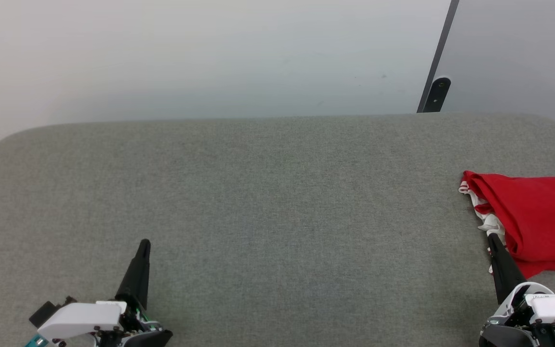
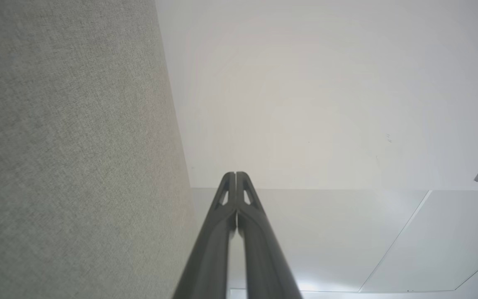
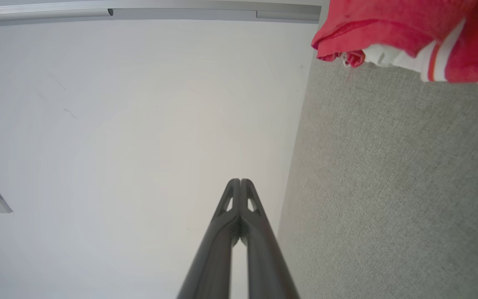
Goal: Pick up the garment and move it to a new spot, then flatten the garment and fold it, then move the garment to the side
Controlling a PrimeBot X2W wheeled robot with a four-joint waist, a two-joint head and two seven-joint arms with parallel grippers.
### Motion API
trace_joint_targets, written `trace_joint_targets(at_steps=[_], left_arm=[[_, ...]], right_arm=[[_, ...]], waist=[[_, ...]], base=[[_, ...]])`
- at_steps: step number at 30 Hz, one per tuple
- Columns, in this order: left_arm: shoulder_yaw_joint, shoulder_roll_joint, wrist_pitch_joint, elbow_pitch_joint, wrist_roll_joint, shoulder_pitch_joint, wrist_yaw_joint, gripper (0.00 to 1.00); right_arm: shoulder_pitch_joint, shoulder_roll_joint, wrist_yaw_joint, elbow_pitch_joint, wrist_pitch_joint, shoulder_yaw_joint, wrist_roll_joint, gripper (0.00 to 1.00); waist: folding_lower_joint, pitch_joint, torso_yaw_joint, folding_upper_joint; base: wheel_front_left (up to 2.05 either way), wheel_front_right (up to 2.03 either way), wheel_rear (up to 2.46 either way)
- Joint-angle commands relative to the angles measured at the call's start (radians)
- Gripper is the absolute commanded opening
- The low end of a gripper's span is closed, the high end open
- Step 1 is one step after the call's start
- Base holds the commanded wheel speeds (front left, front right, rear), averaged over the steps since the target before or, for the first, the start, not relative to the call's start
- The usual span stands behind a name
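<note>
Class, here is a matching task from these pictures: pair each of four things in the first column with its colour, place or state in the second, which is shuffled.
Column one:
1 garment
2 left gripper
3 right gripper
4 table

Column two:
a grey, cloth-covered
b shut, lower left, far from the garment
c red, at the right edge
d shut, beside the garment

Pairs: 1-c, 2-b, 3-d, 4-a

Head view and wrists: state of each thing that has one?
Red cotton T-shirt with white striped sleeve ends: bunched in folds, lying at the right of the grey fabric table, ungripped.
Left dark two-finger gripper: shut, empty.
Right dark two-finger gripper: shut, empty, beside the shirt.
</note>
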Motion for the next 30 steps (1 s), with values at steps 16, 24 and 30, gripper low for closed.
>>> trace_joint_targets(at_steps=[16, 24, 30], left_arm=[[0.006, -0.003, 0.005, 0.002, 0.003, -0.011, -0.006, 0.0], [0.006, -0.004, 0.006, 0.002, 0.004, -0.011, -0.006, 0.0], [0.007, -0.005, 0.006, 0.002, 0.005, -0.011, -0.006, 0.0]], right_arm=[[-0.004, 0.003, -0.001, 0.0, -0.003, 0.0, 0.004, 0.0], [-0.004, 0.003, -0.001, 0.0, -0.003, 0.0, 0.004, 0.0], [-0.004, 0.003, -0.001, 0.0, -0.003, 0.0, 0.004, 0.0]], waist=[[0.0, 0.0, 0.0, -0.0001], [0.0, 0.0, 0.0, -0.0001], [0.0, 0.0, 0.0, -0.0001]], base=[[0.0, 0.0, 0.0], [0.0, 0.0, 0.0], [0.0, 0.0, 0.0]])
